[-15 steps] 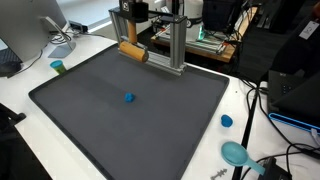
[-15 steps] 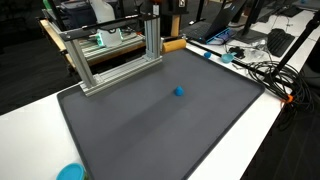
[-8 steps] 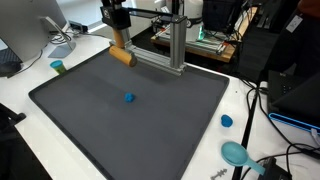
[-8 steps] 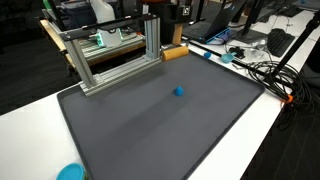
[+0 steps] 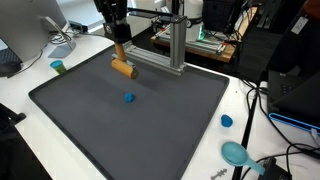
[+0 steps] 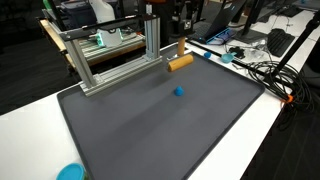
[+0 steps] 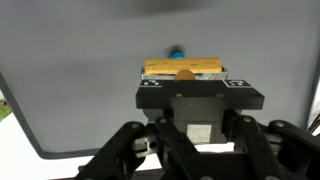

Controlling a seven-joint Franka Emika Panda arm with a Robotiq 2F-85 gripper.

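My gripper (image 5: pixel 119 55) hangs over the far part of the dark grey mat (image 5: pixel 90 120), shut on the handle of an orange-brown cylinder (image 5: pixel 122 68) that lies crosswise under its fingers. The gripper (image 6: pixel 181 48) and the cylinder (image 6: pixel 181 62) also show in the exterior view from the opposite side, just to the right of the metal frame. In the wrist view the cylinder (image 7: pixel 183 68) sits beyond the fingers of the gripper (image 7: pixel 185 73). A small blue piece (image 5: pixel 129 98) (image 6: pixel 179 91) (image 7: pixel 176 50) rests on the mat a short way beyond the cylinder, apart from it.
An aluminium frame (image 5: pixel 175 45) (image 6: pixel 110 55) stands along the mat's far edge. Off the mat lie a blue cap (image 5: pixel 226 121), a teal cup (image 5: pixel 57 67) and a teal scoop (image 5: pixel 235 153) (image 6: pixel 70 172). Cables (image 6: pixel 265 70) and monitors crowd the table's sides.
The gripper has carried the cylinder away from the frame's top bar, out and down over the mat towards the blue piece. The grip stayed shut.
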